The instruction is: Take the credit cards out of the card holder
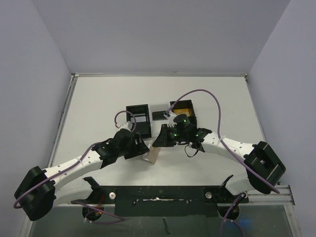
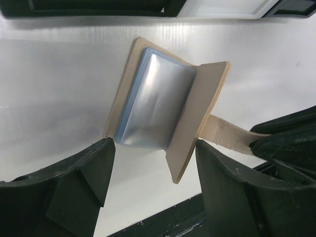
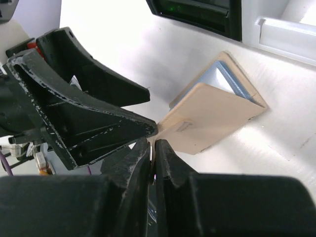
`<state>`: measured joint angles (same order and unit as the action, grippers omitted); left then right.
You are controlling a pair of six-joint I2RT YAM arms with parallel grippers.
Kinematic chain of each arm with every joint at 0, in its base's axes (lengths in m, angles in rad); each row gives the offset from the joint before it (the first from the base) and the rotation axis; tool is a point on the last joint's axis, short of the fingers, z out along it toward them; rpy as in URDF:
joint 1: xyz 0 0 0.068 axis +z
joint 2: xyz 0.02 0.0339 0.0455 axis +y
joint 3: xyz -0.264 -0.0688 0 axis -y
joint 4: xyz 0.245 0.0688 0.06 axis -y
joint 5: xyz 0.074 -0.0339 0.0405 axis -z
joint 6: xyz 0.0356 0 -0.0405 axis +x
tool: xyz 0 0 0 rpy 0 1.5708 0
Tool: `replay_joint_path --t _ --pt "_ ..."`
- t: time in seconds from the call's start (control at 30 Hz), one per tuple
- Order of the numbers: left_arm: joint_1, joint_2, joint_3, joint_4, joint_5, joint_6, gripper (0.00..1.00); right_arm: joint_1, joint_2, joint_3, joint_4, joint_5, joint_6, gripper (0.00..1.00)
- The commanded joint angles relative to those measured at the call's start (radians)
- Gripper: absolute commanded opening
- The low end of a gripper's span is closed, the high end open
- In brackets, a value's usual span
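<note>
- The right gripper (image 3: 153, 148) has its two black fingers pressed together on the thin tan strap (image 2: 227, 136) that sticks out from the right edge of the card holder (image 2: 163, 108).
- The left gripper (image 2: 154, 150) is spread wide. One blocky, matte black finger (image 2: 94, 168) stands at the holder's near-left corner and the other at the near end of the raised flap. Whether either finger touches the holder cannot be told.
- The card holder lies on the white table (image 2: 59, 89) near the middle, just in front of the two grippers and nearer than the black trays.
- The holder is flat, square and tan, with a smooth, leather-like matte face and rounded corners. It is partly open: the left half lies flat and the right half is tilted up along the fold.
- Inside, a glossy blue-grey panel (image 2: 153, 103) catches the light. Thin layered edges show along its left side.
- The table top is smooth and slightly shiny.
- A black rectangular tray (image 1: 138, 118) sits beyond the holder to the left. A second black box (image 1: 183, 109) with a yellow inside sits to the far right of it.
- Both arms reach inward from the near corners with elbows bent outward. Their wrists meet over the holder, the left one low and the right one angled down from the far right.
</note>
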<state>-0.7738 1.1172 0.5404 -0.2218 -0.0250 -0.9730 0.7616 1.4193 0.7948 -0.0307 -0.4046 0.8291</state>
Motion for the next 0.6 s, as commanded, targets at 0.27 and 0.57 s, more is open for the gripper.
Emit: replay_joint_path --t 0.27,0.57 --pt "-0.001 -0.113 0.006 0.012 -0.055 0.016 0.65 -0.175 -0.272 -0.314 -0.042 0.117 0.092 0.03" --pt "-0.009 0.048 0.086 0.173 0.129 0.111 0.64 -0.265 -0.241 -0.384 -0.087 0.145 0.051 0.06"
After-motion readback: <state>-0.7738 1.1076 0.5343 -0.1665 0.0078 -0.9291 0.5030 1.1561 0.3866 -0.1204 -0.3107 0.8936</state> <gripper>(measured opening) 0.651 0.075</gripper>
